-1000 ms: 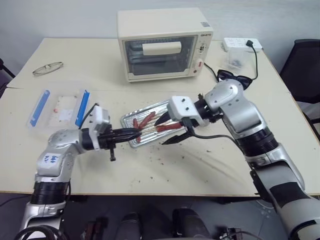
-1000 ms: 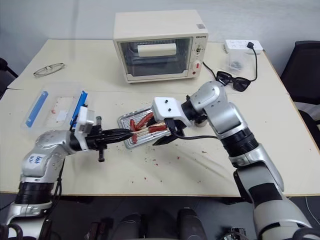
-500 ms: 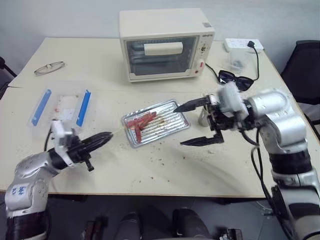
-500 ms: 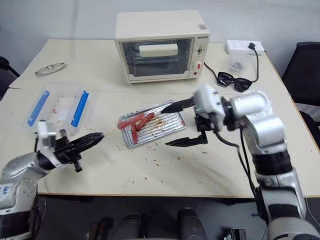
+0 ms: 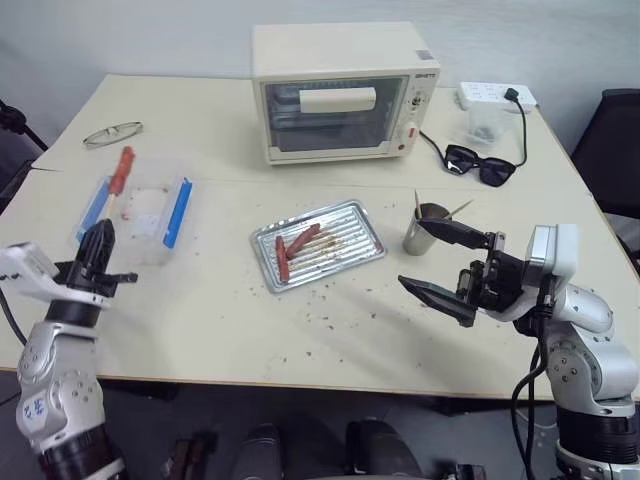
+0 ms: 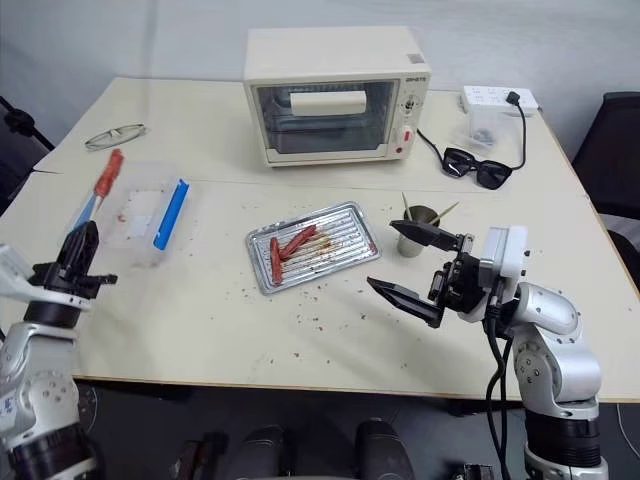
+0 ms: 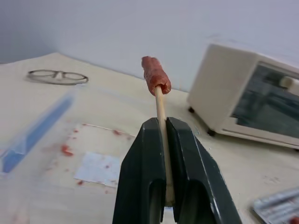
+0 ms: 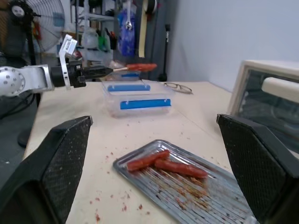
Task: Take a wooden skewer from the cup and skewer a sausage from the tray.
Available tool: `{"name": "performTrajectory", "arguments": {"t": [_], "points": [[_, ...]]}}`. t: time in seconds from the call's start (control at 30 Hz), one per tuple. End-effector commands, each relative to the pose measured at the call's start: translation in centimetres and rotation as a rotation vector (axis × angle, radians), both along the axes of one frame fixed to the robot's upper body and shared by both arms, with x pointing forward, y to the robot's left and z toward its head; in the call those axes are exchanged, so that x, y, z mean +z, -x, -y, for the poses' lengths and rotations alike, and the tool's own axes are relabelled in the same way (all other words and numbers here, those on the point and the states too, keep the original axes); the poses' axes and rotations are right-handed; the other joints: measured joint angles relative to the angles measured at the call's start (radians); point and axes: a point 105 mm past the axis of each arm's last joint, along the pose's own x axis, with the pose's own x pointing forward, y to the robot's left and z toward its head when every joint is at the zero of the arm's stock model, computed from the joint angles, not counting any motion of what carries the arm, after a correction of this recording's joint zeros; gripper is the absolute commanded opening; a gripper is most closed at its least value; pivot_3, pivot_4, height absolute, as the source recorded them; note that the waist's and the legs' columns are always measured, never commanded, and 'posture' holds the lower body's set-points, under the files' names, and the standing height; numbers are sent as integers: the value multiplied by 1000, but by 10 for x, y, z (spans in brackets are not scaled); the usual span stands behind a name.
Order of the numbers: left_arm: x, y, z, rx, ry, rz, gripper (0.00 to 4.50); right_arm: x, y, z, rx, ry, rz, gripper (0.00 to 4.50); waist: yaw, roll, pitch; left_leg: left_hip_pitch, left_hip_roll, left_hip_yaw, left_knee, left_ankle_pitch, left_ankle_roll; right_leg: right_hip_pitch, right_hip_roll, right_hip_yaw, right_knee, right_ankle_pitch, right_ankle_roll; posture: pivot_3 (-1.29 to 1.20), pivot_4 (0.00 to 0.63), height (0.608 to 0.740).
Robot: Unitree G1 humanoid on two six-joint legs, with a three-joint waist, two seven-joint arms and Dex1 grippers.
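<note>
The left tool (image 7: 164, 140), at the far left edge of the left eye view, is pressed together on a wooden skewer (image 7: 161, 108) that rises from between its black fingers (image 7: 142, 172). A sausage (image 7: 156, 74) is stuck on the skewer's far tip, clear of the tabletop (image 5: 230, 330). In the head views this speared sausage shows as a small red piece above the left tool, in front of a clear plastic box with blue clips (image 5: 140, 205) at the left of the frame.

The right tool (image 5: 437, 262), at the lower right of the left eye view, is spread wide with nothing between its fingers; one finger reaches toward the cup (image 5: 424, 228) and the other hangs lower, over the bare tabletop.

The cup stands just right of the tray (image 5: 352, 252), with two more skewers sticking out of it. The tray lies at an angle in the middle of the frame, and the sausages left in it (image 5: 297, 247) are grouped toward its left end. Red-brown crumbs are scattered on the tabletop around and below the tray.

A cream toaster oven (image 5: 345, 90) stands at the upper centre. Dark sunglasses (image 5: 480, 165) lie to its right, with a white power strip (image 5: 495, 97) behind them. Clear-framed glasses (image 5: 112, 133) lie at the upper left.
</note>
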Motion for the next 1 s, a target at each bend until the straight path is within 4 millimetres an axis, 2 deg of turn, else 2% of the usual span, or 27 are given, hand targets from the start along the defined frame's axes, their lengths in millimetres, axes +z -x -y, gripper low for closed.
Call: {"name": "performTrajectory", "arguments": {"t": [0.03, 0.17, 0.27, 0.4, 0.53, 0.6, 0.63, 0.7, 0.8, 0.9, 1.0], "points": [[4, -13, -9, 52, -35, -26, 0, 8, 0, 1, -13, 9, 47, 4468, -3, 0, 0, 0, 0, 1, 0, 0, 0, 0, 0, -1, 1, 0, 0, 0, 150, 740], [4, -22, -14, 67, -29, -42, 0, 9, 1, -3, -7, 11, 48, 4468, -4, 0, 0, 0, 1, 2, -2, 0, 0, -1, 0, -2, 2, 0, 0, 0, 150, 740], [4, -23, -17, 80, -43, -48, 743, 7, 4, -4, -4, 12, 43, 4500, -3, 0, 0, 0, 2, 2, -2, 0, -1, -1, -1, -2, 2, 0, 0, 0, 150, 740], [16, -16, -3, -2, -98, 21, 1928, 2, 5, 0, -18, 21, 22, 4500, -1, 0, 0, 0, 1, 2, -2, 0, 0, -1, -1, -2, 2, 0, 0, 0, 150, 740], [31, -1, 14, -152, -230, 77, 3067, -2, 4, 6, -23, 57, 11, 4500, -1, 0, 0, 0, 1, 2, -2, 0, 0, -1, -1, -2, 1, 0, 0, 0, 150, 740], [32, 10, 34, -292, -372, 45, 3067, -6, 6, 8, -11, 92, -1, 4500, -3, 0, 0, 0, 1, 2, -2, 0, 0, -1, -1, -2, 1, 0, 0, 0, 150, 740], [25, 15, 44, -366, -460, -2, 3067, -9, 7, 9, 2, 116, -9, 4500, -5, 0, 0, 0, 2, 2, -2, 0, -1, -1, -1, -1, 1, 0, 0, 0, 150, 740], [6, 27, 59, -492, -618, -114, 3067, -17, 11, 12, 39, 179, -34, 4500, -5, 0, 0, 1, 2, 3, -3, 0, -1, -1, -1, 1, 0, 0, 0, 0, 150, 740], [-21, 51, 75, -695, -754, -218, 3067, -29, 15, 18, 81, 233, -73, 4500, -3, 1, 0, 4, 1, 6, -5, 0, 0, 1, -1, 4, -3, 0, 0, 0, 150, 740], [-41, 68, 79, -798, -832, -281, 3067, -42, 14, 24, 89, 269, -101, 4500, -4, 1, 0, 8, 2, 8, -6, -2, 3, 2, -1, 8, -4, 0, -1, 0, 150, 740], [-44, 69, 74, -767, -832, -289, 3067, -55, 12, 30, 71, 271, -127, 4500, -4, 1, 0, 9, 2, 9, -7, -3, 5, 4, -1, 10, -4, -1, -1, 0, 150, 740]]}}
